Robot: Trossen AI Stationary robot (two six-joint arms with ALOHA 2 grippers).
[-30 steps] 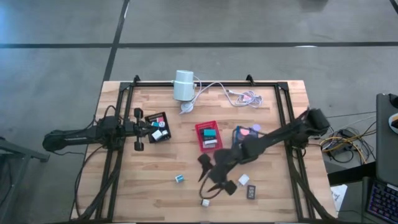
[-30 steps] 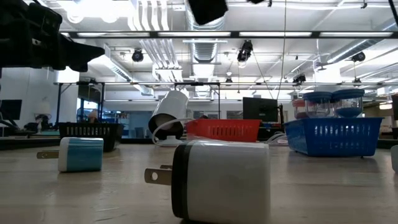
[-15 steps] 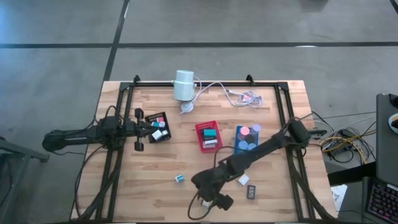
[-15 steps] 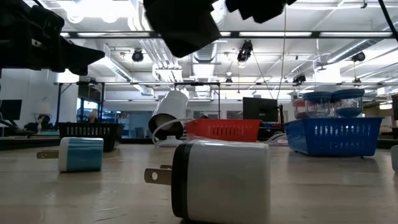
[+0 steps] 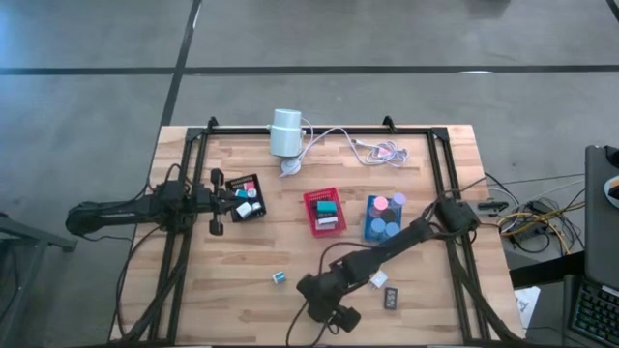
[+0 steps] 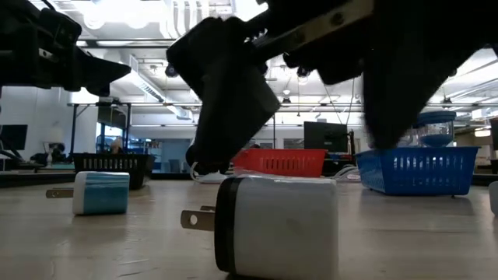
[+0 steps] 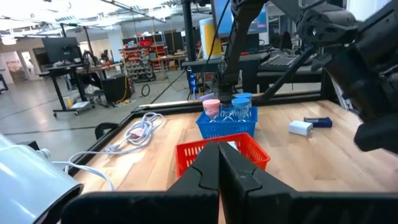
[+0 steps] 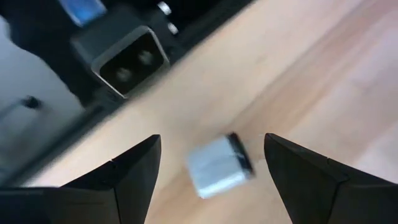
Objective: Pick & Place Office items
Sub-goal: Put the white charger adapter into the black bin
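The step in hand was the approach for a pick: the right gripper (image 5: pixel 329 311) hung low over the near edge of the worktop (image 5: pixel 290 253), jaws spread wide and holding nothing, with a white plug-in charger block (image 8: pixel 219 165) lying on its side on the bare wood between its two fingers (image 8: pixel 130 168) in the right wrist view. In the low view the same charger block (image 6: pixel 276 225) sat with its prongs pointing sideways, the gripper just above it and not yet touching. A teal and white block (image 5: pixel 280 278) lay near, and other pieces already sat in the black tray (image 5: pixel 244 182), red tray (image 5: pixel 324 211) and blue tray (image 5: pixel 384 215). The left gripper (image 7: pixel 219 171) waited by the black tray, jaws shut and empty. Next, I judged, the right arm needed to drop until the fingers straddled the block, then close squarely on its flat sides.
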